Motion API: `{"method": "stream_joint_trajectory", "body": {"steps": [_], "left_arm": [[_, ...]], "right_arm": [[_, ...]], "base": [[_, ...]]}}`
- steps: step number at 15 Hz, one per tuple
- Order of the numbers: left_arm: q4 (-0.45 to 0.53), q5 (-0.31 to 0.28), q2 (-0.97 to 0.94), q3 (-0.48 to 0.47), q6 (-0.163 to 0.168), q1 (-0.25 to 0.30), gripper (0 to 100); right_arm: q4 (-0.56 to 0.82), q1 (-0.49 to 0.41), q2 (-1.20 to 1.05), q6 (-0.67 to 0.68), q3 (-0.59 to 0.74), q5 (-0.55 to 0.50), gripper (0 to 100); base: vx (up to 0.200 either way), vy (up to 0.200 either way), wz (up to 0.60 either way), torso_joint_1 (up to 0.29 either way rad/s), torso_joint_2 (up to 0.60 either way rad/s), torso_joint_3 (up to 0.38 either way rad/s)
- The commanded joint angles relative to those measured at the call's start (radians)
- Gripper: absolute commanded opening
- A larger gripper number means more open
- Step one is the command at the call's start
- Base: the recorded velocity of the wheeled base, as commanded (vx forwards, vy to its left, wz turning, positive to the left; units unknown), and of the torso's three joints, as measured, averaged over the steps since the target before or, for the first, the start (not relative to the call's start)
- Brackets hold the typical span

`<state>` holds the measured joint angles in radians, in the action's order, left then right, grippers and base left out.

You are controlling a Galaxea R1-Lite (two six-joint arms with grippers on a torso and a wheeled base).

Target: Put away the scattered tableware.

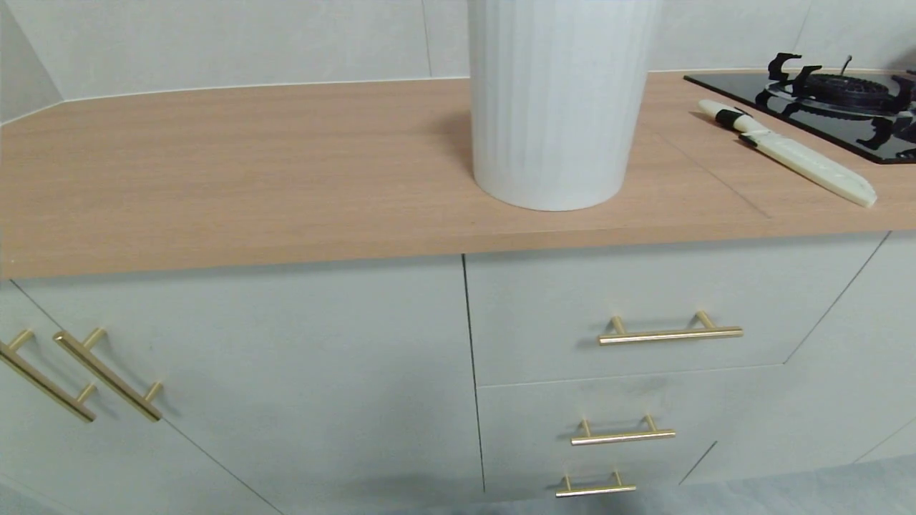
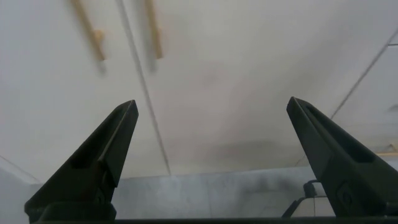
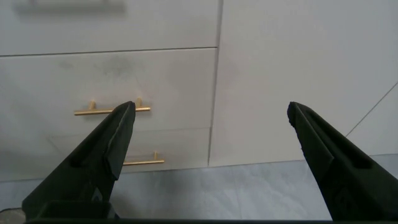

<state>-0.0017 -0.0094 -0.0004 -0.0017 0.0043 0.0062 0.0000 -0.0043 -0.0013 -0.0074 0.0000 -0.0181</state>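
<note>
Wood counter [image 1: 215, 172] holds a white bin [image 1: 554, 100], a knife [image 1: 787, 152] right of it; left fingers [image 2: 99, 155] and right fingers [image 3: 99, 155] spread wide.

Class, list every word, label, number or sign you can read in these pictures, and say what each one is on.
None: no text can be read in any view.
The white ribbed container, the hob and the drawer fronts are plain.
The dark band on the knife is too small to tell whether it carries print.
</note>
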Motion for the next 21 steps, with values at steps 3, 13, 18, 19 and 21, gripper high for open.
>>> {"method": "stream_joint_trajectory", "body": {"steps": [3, 13, 18, 19, 21], "left_arm": [[0.000, 0.000, 0.000, 0.000, 0.000, 0.000, 100], [0.000, 0.002, 0.000, 0.000, -0.009, 0.000, 100], [0.000, 0.002, 0.000, 0.000, -0.007, 0.000, 100], [0.000, 0.002, 0.000, 0.000, -0.007, 0.000, 100], [0.000, 0.002, 0.000, 0.000, -0.007, 0.000, 100]], "right_arm": [[0.000, 0.000, 0.001, 0.000, 0.000, 0.000, 100], [0.000, 0.000, 0.001, -0.002, 0.000, 0.000, 100], [0.000, 0.000, 0.001, -0.002, 0.000, 0.000, 100], [0.000, 0.000, 0.001, -0.002, 0.000, 0.000, 100], [0.000, 0.000, 0.001, -0.002, 0.000, 0.000, 100]], "base": [[0.000, -0.200, 0.00, 0.001, 0.00, 0.005], [0.060, 0.000, 0.00, 0.000, 0.00, 0.001], [0.040, 0.000, 0.00, 0.000, 0.00, -0.001], [0.000, 0.000, 0.00, 0.000, 0.00, 0.000], [0.000, 0.000, 0.00, 0.000, 0.00, 0.000]]}}
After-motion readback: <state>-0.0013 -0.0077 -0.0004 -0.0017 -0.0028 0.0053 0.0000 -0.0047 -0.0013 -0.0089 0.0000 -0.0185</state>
